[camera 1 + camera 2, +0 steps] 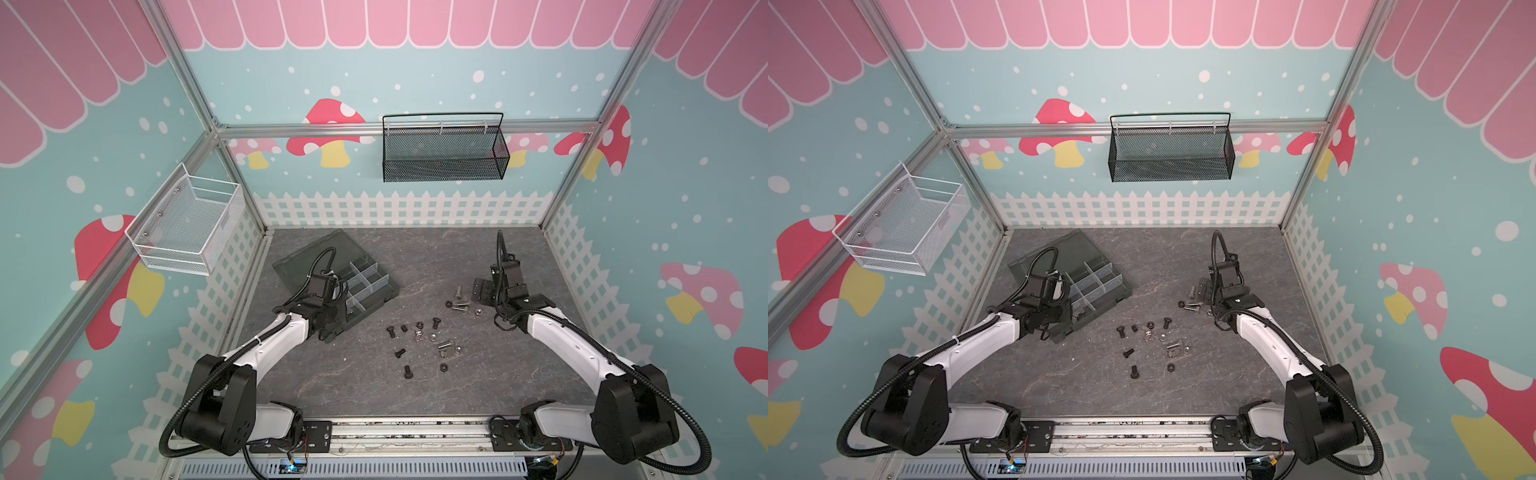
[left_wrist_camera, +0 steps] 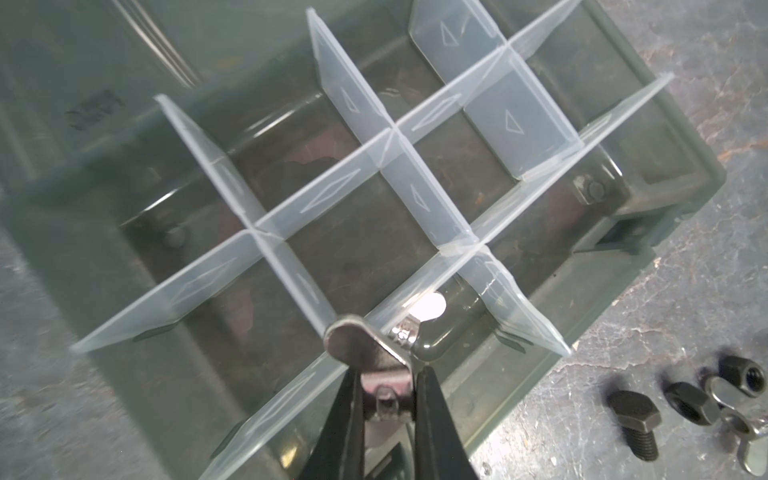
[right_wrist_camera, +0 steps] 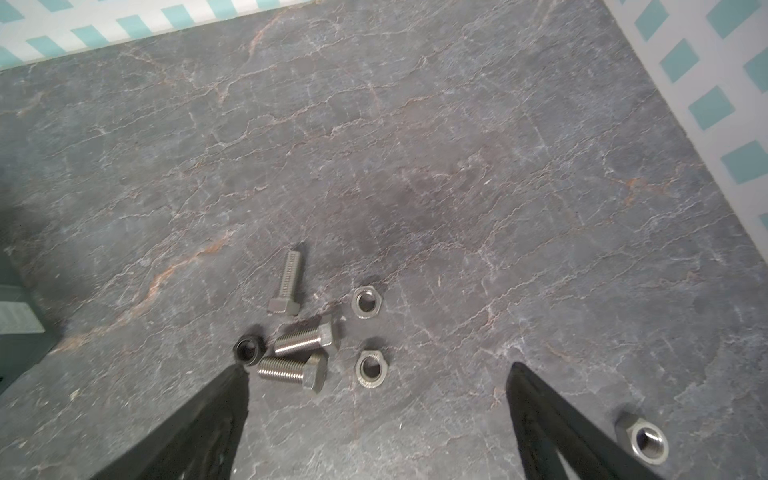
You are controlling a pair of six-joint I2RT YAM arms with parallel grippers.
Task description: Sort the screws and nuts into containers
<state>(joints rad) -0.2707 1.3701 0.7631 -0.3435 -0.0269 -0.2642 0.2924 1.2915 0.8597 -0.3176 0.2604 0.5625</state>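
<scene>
**Operator:** What was I working on?

**Spotter:** A grey marbled table [image 1: 415, 395], boxed in by teal walls with pink mushrooms and a white picket fence. Both of your arms reached in from the near rail.

**Operator:** Where did the loose hardware lie?

**Spotter:** Closest to you, mid-table, lay a scatter of black screws [image 1: 407, 371], black nuts [image 1: 443, 367] and some silver pieces. It sat well apart from both grippers.

**Operator:** And my right side?

**Spotter:** Your right gripper [image 3: 376, 370] stood spread wide with nothing in it, low over a smaller group. A silver nut [image 3: 370, 369] lay between its fingers. Two silver screws [image 3: 291, 372] lay side by side just inside one fingertip [image 3: 237, 378], with another black nut [image 3: 248, 348] at that tip. A thinner screw [image 3: 286, 282] and another silver nut [image 3: 367, 302] lay just beyond them. One more nut [image 3: 642, 441] sat outside the other finger.

**Operator:** The left?

**Spotter:** Your left gripper [image 2: 384, 374] was clamped on a silver wing nut [image 2: 357, 349]. It hung over the organizer box [image 1: 386, 277], by the wall nearest the scatter. The clear dividers [image 2: 390, 137] stood upright right under the nut, so I couldn't tell which compartment it hung over. The lid [image 1: 311, 257] lay open behind the box.

**Operator:** Farther out?

**Spotter:** A white wire basket [image 1: 187, 224] hung on your left wall, and a black mesh basket [image 1: 444, 153] hung on the back rail.
</scene>
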